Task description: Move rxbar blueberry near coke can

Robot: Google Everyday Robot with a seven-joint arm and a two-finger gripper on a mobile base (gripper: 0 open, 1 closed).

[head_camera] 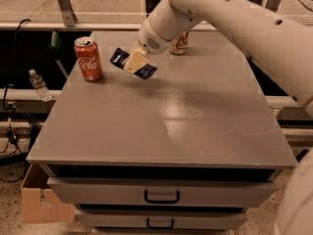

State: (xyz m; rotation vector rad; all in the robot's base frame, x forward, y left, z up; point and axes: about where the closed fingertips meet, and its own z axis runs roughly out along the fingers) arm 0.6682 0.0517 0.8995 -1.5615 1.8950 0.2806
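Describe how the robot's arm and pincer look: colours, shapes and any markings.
The arm is a thick, rounded, off-white shell with a few small dark holes. It narrows to a rounded wrist bearing a patch of tiny dots. The pincer, just right of the coke can, is flat-sided and tan. No cables or lettering show.

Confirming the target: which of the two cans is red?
The coke can, at left; the other can is tan, behind the arm. The tool holds the rxbar blueberry between them.

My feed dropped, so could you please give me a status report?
Gripper above table, jaws shut on rxbar blueberry. Coke can close beside it. Nothing between them.
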